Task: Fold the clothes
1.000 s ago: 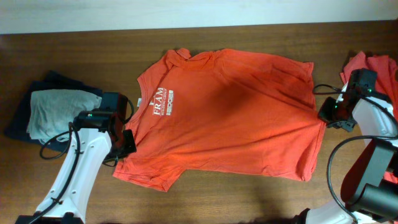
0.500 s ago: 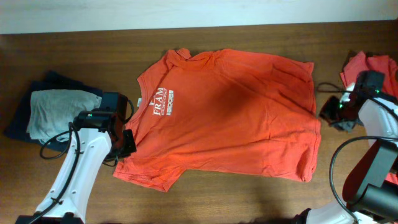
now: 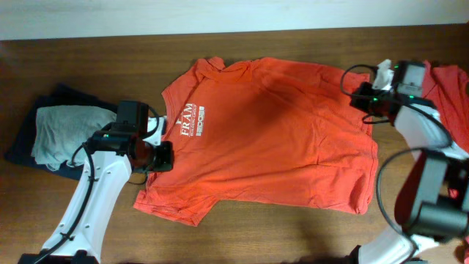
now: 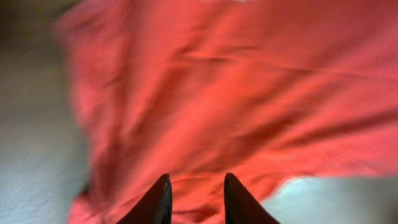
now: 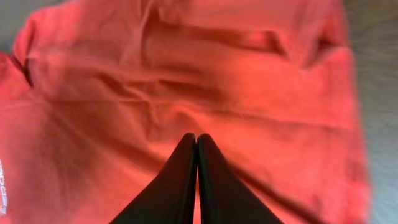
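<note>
T-shirt point(image 3: 271, 132) cloth lies under both grippers. In the left wrist view the left gripper point(image 4: 194, 183) has its two dark fingers point(image 4: 158, 202) parted, with wrinkled red fabric showing through the gap and nothing pinched between them. They hang above the cloth close to its edge, where pale table shows on either side. That view is blurred, so I cannot tell whether the tips touch the cloth.

The right gripper point(image 5: 197, 140) has its fingers point(image 5: 180, 180) pressed tight together, tip against tip. No fold is caught in them, and they point across creased red fabric.

From overhead, the left gripper point(image 3: 163, 156) sits at the shirt's left edge, just below the white logo point(image 3: 192, 119). The right gripper point(image 3: 357, 95) is over the shirt's upper right corner.

The T-shirt is spread open and nearly flat in the middle of the brown table point(image 3: 293, 235), unfolded, with the logo side up.

Behind the right arm, at the table's right edge, is a red heap point(image 3: 448, 82) of similar cloth. To the left, beside the left arm, is a folded grey piece point(image 3: 62, 132) on a navy one point(image 3: 69, 94), apart from the shirt.
</note>
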Controlling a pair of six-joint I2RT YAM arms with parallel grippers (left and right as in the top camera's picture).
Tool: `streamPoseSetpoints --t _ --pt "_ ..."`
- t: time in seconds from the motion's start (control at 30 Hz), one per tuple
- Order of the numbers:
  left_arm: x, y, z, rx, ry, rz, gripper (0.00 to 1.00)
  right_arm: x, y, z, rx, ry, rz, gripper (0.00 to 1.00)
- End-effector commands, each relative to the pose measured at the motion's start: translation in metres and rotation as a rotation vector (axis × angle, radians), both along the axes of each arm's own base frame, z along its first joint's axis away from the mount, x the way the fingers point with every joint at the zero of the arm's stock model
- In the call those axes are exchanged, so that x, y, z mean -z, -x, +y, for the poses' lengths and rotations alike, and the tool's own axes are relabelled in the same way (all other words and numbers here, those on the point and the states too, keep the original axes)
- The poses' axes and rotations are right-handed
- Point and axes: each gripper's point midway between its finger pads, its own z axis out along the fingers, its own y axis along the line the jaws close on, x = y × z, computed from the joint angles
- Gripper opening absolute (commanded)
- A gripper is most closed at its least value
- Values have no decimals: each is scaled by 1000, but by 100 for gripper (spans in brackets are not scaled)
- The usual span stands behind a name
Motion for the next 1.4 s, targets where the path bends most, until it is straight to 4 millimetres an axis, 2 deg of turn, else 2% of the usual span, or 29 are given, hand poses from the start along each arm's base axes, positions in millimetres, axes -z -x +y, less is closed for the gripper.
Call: streamPoseSetpoints --t 0.0,0.1,0.2,0.4,0.5,0.6,0.7,0.77,0.8,0.9,1.0,1.13,1.17,1.27,1.37 --pt "-18 -3 -40 230 203 -87 31 46 -5 14 -5 -30 79 7" --pt "-20 -7 -41 232 207 -103 32 70 -6 21 -16 -27 113 6" --pt "-20 -8 -41 232 207 -109 33 90 -9 13 22 -2 135 7" --pt "-20 -8 -41 228 209 -107 33 134 -8 -39 217 210 200 7" --pt "-21 -8 -42 229 216 -107 33 145 -16 -51 240 236 235 6" --pt "-21 -8 -42 226 217 -107 33 140 -31 -58 242 228 236 7" --pt "-21 -9 -42 227 217 -111 34 119 -51 -51 172 198 199 7" --pt "-22 -10 -42 228 216 -118 42 99 -60 -44 144 154 192 18" --pt "-22 -12 -42 228 216 -124 44 91 -62 -42 134 136 197 23" --pt "-23 -14 -42 228 211 -136 52 59 -66 -33 102 74 201 27" --pt "-22 -13 -41 227 208 -130 56 20 -63 -28 82 20 195 33" --pt "-21 -9 -41 226 209 -114 55 -39 -46 -31 92 6 158 38" --pt "-22 -8 -41 225 209 -110 55 -65 -35 -33 98 12 141 39" --pt "-29 -8 -41 226 209 -118 54 -112 -7 -33 111 24 116 40" --pt "-45 -8 -40 230 206 -150 49 -159 21 -25 94 55 67 40"
